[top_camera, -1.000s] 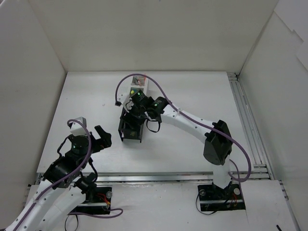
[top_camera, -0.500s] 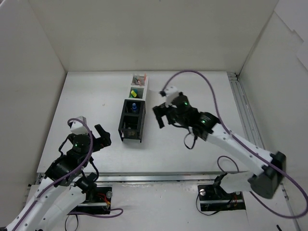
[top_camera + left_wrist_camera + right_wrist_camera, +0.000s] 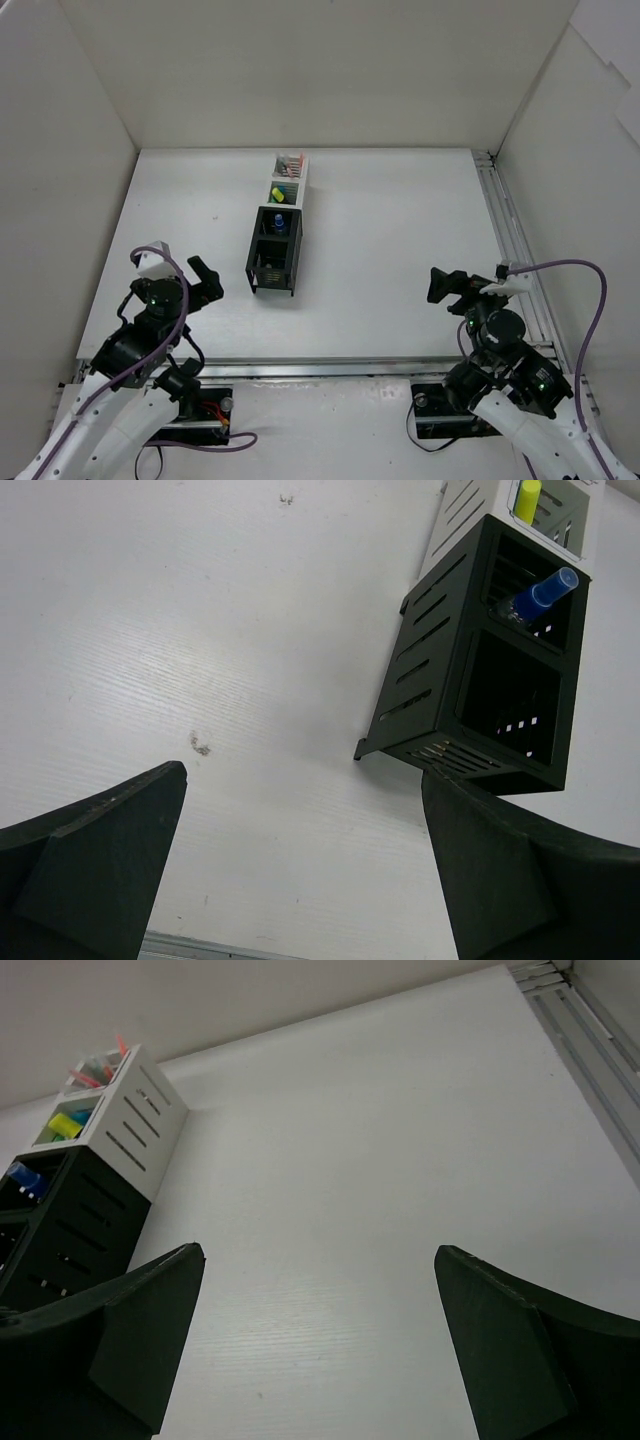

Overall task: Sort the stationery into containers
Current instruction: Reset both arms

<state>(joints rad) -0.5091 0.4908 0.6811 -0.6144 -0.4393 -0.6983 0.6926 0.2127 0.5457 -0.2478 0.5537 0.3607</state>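
Note:
The row of containers [image 3: 277, 226] stands mid-table, two black boxes near, two white ones far. The second black box holds a blue-capped highlighter [image 3: 280, 220], also seen in the left wrist view [image 3: 541, 590]. A white box holds yellow and green highlighters [image 3: 283, 190]; the farthest holds red pens [image 3: 290, 160]. The nearest black box [image 3: 510, 705] looks empty. My left gripper [image 3: 203, 282] is open and empty, left of the row. My right gripper [image 3: 447, 285] is open and empty, far right of the row. The right wrist view shows the row [image 3: 95, 1150] at its left.
A metal rail [image 3: 515, 250] runs along the table's right edge. White walls enclose the table on three sides. A small dark speck [image 3: 200, 746] marks the table near the left gripper.
My right arm has pulled back from over the containers to the near right of the table, gripper open. The left gripper has drawn back slightly.

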